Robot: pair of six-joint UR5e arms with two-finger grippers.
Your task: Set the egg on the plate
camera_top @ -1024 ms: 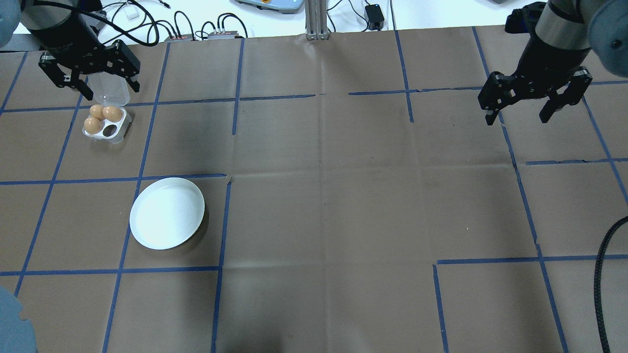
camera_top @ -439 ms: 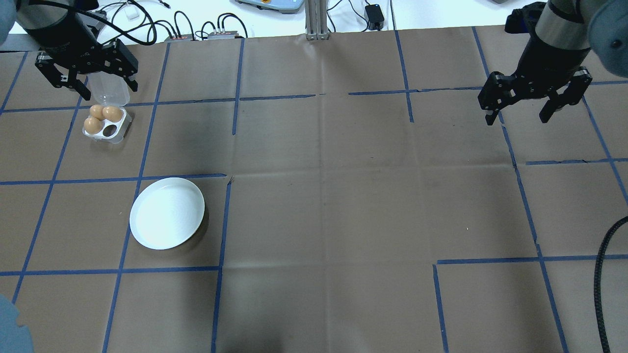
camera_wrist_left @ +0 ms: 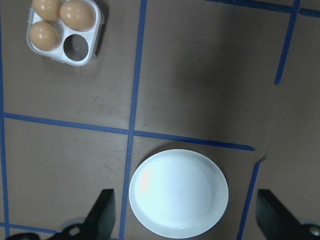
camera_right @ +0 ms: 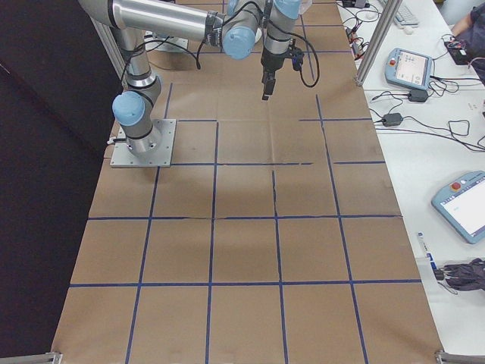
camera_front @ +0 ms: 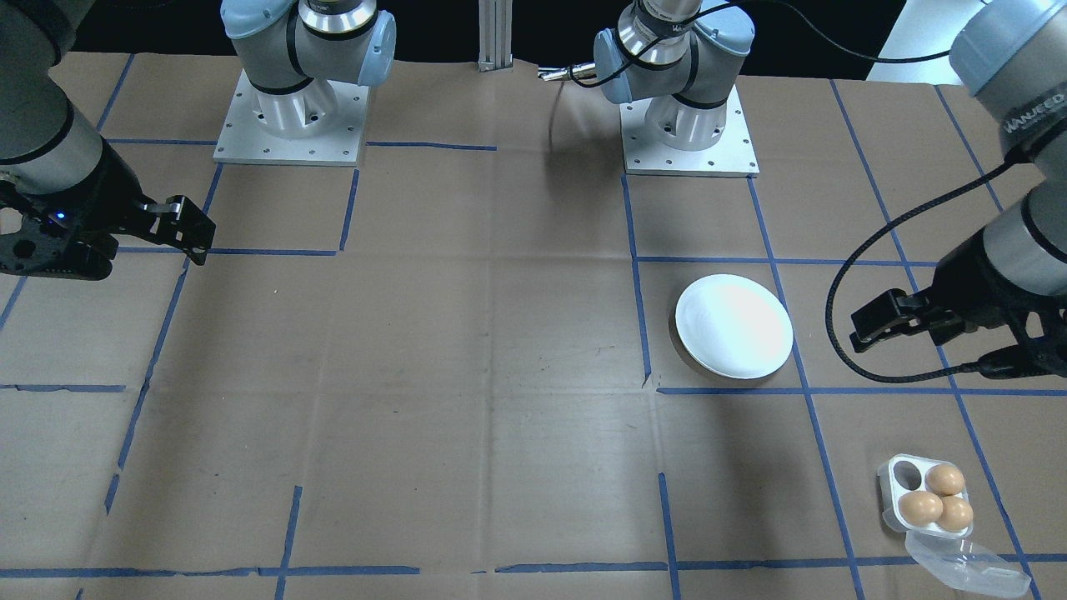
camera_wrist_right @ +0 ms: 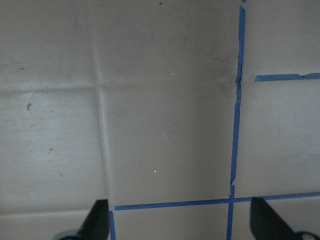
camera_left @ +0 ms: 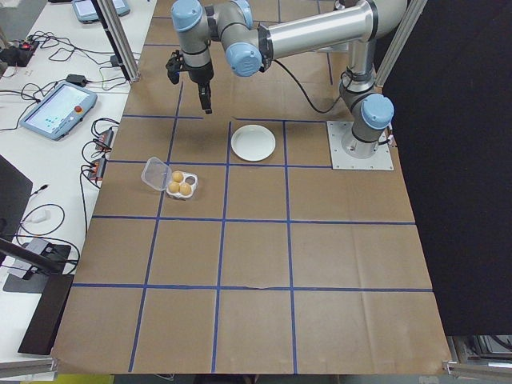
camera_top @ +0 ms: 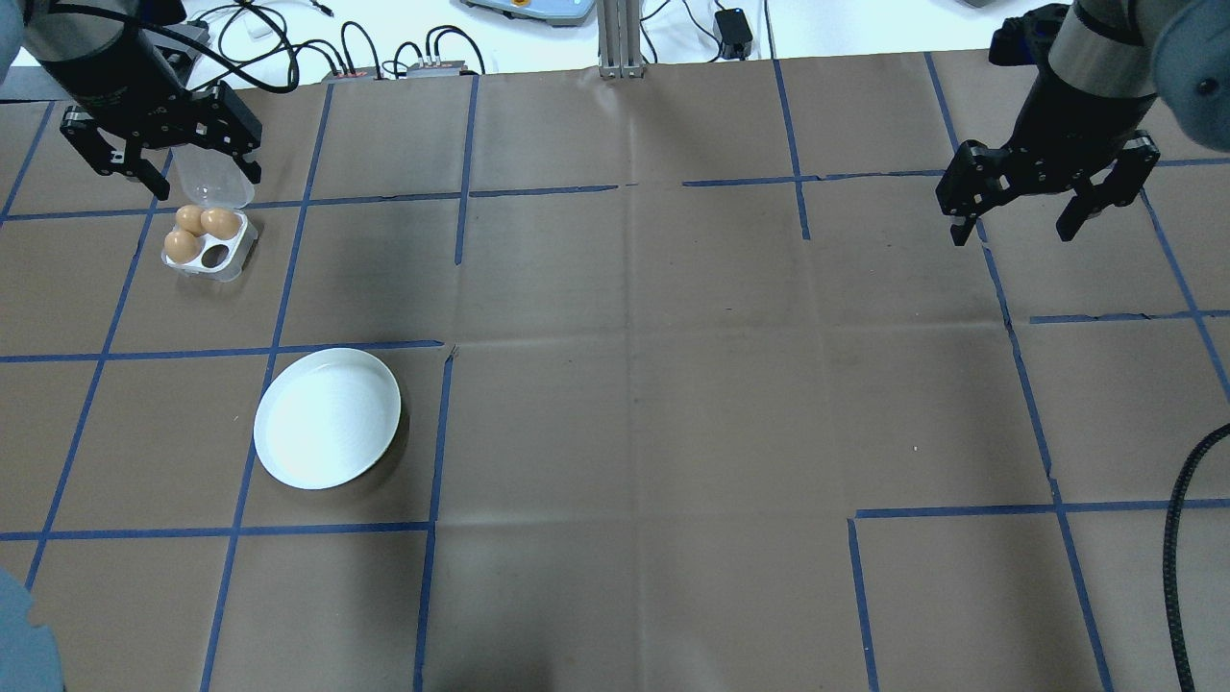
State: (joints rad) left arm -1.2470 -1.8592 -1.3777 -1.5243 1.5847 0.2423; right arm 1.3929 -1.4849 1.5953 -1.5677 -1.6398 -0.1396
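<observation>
The brown surface (camera_top: pixel 673 384) carried the empty plate (camera_top: pixel 328 418), well apart from the egg tray (camera_top: pixel 208 245) holding three eggs (camera_top: pixel 220 224). The left tool (camera_top: pixel 159 163) hung wide open, empty, beyond the tray; the right tool (camera_top: pixel 1045 207) likewise. It should centre over one egg, descend vertically, and close gently.

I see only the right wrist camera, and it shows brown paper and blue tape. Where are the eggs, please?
Observer: Three eggs sit in a small four-hole tray on the robot's left side; one hole is free.
Operator: Is the plate near them?
Observer: The plate lies apart from the tray, with nothing on it.
Operator: Which gripper is closer?
Observer: The left gripper, open, beside the tray's clear lid.
</observation>
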